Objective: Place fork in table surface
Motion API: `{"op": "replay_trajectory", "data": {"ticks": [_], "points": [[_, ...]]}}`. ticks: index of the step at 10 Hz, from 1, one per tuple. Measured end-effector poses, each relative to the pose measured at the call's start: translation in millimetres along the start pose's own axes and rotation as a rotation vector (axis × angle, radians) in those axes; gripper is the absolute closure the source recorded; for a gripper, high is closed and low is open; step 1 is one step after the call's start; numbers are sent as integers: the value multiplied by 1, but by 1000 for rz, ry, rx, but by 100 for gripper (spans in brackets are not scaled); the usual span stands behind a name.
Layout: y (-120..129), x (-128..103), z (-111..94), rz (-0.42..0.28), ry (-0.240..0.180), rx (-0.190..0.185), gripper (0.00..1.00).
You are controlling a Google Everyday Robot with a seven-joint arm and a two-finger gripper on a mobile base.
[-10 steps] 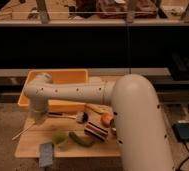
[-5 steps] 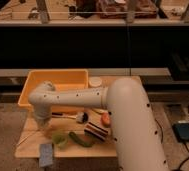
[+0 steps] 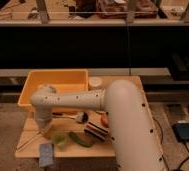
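**Arm reaches low over the worktop's left end to lay the fork flat**

The hand (image 3: 44, 127) hangs low at the worktop's (image 3: 95, 149) nine o'clock end, just clear of the yellow tub (image 3: 33, 82), presumably because bare planks show there. I cannot tell its grip. The fork (image 3: 28, 141), a pale sliver, slants from under it toward seven o'clock; whether it already rests there is unclear.
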Motion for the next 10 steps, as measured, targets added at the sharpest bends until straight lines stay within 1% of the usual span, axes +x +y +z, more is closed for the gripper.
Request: {"op": "replay_trajectory", "data": {"ticks": [2,3,5,7,9,10], "points": [[-1,12,2,42,5,0,26],[-2,14,3,50,9,-1,21],[-2,16,5,61,15,-1,20],[-3,17,3,67,18,7,20],[-3,19,-2,72,24,21,20],[-4,18,-10,71,32,36,20]]}}
